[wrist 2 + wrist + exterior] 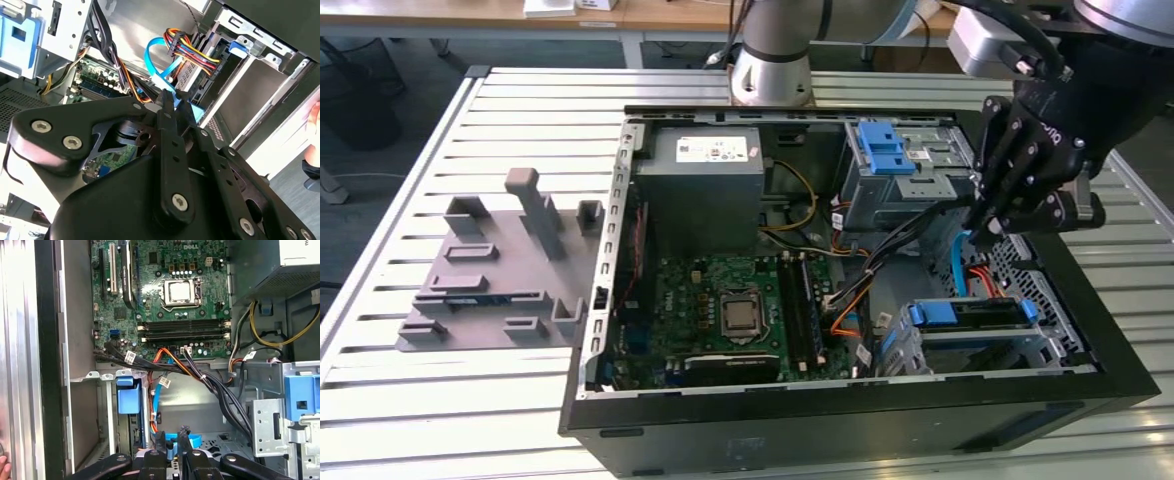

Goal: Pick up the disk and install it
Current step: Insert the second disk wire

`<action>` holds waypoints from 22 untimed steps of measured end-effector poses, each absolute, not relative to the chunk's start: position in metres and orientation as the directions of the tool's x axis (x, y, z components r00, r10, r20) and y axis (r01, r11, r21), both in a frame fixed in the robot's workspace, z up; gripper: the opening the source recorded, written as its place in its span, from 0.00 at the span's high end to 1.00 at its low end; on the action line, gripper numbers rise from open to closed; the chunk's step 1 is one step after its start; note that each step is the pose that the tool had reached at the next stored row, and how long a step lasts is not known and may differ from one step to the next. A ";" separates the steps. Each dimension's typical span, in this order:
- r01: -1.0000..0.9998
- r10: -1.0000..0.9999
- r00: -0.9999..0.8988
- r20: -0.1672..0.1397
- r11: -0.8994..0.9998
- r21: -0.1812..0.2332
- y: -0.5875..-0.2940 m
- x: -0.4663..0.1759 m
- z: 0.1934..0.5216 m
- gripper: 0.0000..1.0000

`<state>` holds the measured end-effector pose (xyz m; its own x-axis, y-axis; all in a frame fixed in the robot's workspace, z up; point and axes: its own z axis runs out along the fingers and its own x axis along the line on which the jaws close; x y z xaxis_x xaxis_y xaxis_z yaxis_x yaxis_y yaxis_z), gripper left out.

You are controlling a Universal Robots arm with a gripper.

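The disk (981,313) stands on edge in the drive cage (1067,345) at the front corner of the open computer case, on the exterior view's right. Blue rails frame it, and a blue rail end (128,399) shows in the first wrist view. My gripper (994,225) hangs inside the case a little behind that cage and above it, apart from the disk. Both wrist views show the fingertips (159,436) standing close together, with a blue cable (155,60) running in between them. In the second wrist view the gripper (174,100) meets that cable where it curves down.
The motherboard (734,310), grey power supply (700,175) and a second cage with a blue latch (887,150) crowd the case. Black and orange cable bundles (200,375) cross beside the gripper. A grey fixture (494,270) sits on the slatted table. A person's fingers (4,467) rest at the table edge.
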<state>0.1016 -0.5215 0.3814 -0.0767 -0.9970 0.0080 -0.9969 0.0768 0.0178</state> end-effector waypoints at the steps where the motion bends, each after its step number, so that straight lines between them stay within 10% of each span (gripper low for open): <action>1: -0.997 -0.997 -0.077 0.010 0.077 0.018 -0.521 0.102 0.380 0.76; 22: -0.997 -0.997 -0.077 0.027 0.077 0.016 -0.522 0.102 0.370 0.89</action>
